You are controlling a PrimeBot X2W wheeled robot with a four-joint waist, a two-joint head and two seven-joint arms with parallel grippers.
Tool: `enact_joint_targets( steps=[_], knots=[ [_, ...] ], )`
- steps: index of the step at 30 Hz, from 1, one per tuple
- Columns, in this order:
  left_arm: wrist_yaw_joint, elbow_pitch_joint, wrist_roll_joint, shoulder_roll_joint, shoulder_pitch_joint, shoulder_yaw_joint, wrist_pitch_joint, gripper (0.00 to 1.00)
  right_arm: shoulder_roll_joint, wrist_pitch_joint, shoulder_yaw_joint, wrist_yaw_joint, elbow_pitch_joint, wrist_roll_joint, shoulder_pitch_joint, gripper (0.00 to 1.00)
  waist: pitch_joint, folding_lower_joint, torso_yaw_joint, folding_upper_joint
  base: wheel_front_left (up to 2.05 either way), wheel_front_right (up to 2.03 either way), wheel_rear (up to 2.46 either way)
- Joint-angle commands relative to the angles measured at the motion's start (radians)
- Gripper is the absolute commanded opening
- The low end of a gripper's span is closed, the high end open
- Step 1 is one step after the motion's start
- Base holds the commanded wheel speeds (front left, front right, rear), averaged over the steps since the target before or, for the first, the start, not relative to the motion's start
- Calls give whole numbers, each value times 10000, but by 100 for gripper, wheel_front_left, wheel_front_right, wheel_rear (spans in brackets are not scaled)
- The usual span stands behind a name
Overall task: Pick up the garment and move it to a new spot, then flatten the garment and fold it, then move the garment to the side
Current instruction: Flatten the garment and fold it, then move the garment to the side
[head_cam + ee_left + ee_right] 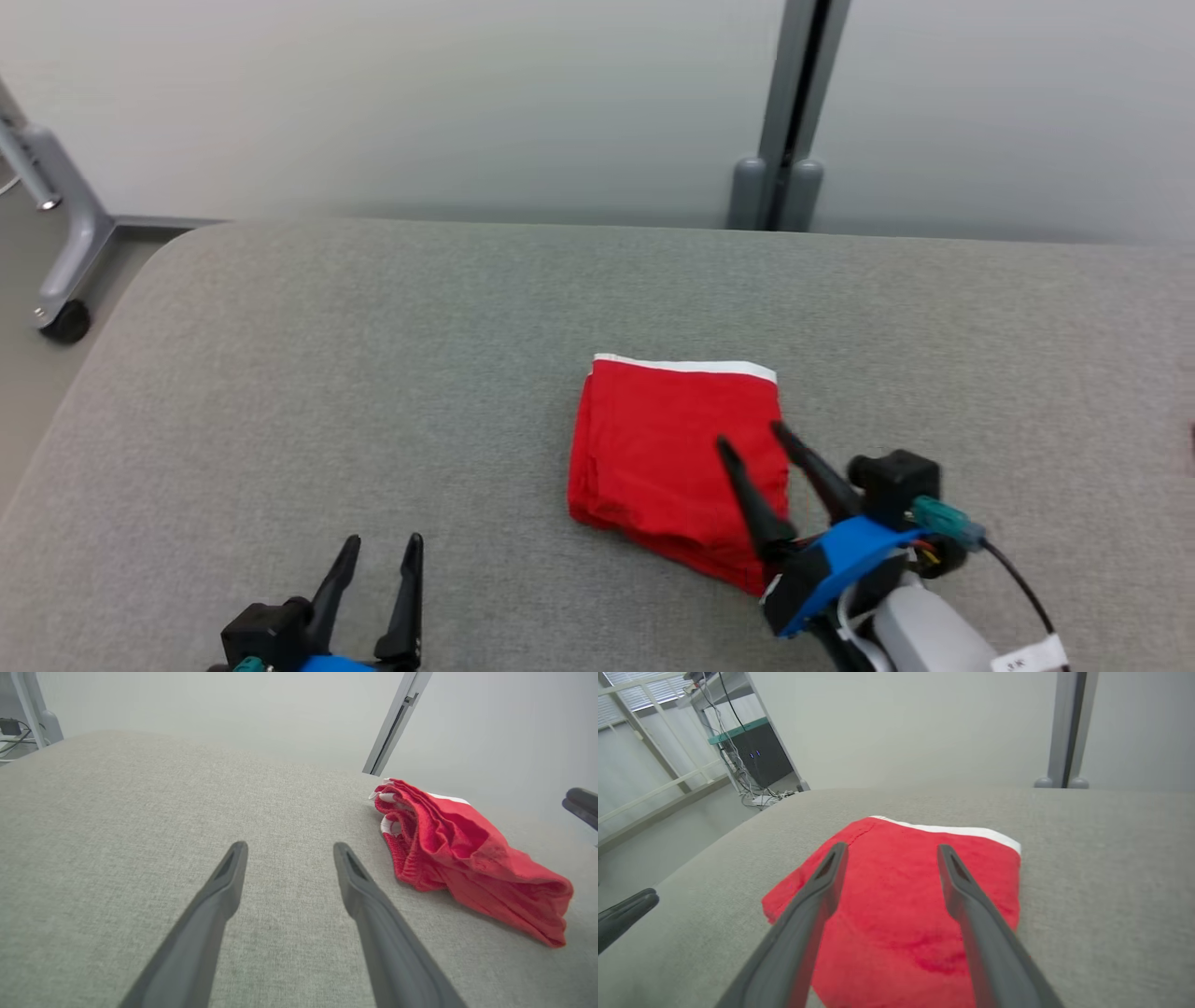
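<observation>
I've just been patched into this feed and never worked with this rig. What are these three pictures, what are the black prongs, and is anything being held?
You are looking at a two-armed robot. The head view looks down from its head onto a grey fabric-covered surface. The other two come from cameras on each wrist, looking along that arm's own two dark fingers. Those prongs are the grasping tools: the left tool sits open near the front edge, over bare fabric; the right tool is open above the folded red garment with a white band. Its fingers straddle the cloth without pinching it, so nothing is held. The garment lies folded into a rough square.
</observation>
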Motion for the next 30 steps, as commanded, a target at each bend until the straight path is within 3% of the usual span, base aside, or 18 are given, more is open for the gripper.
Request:
enact_joint_targets(
  steps=[1,6,12,20,30],
  knots=[
    [17,-38,170,-5,-132,161,-23,100,-34,-27,-300,0,-85,-196,230,100,-161,-1,-225,0,0,0,0],
    [17,-90,934,-177,76,701,-23,100,-28,-27,-1913,0,-516,-1236,1057,100,-339,-1,-674,0,0,0,0],
    [17,-204,1704,-412,480,1042,-23,100,-25,-27,-2900,0,-757,-1737,1940,100,-458,-1,-1007,0,0,0,0],
    [17,-292,2210,-689,889,1168,-23,100,-26,-27,-3087,0,-634,-1733,2533,100,-505,-1,-1144,0,0,0,0],
    [17,-425,2153,-618,482,806,-23,100,-31,-27,-2720,0,-418,-1459,1891,100,-83,-1,-802,0,0,0,0]
  ],
)
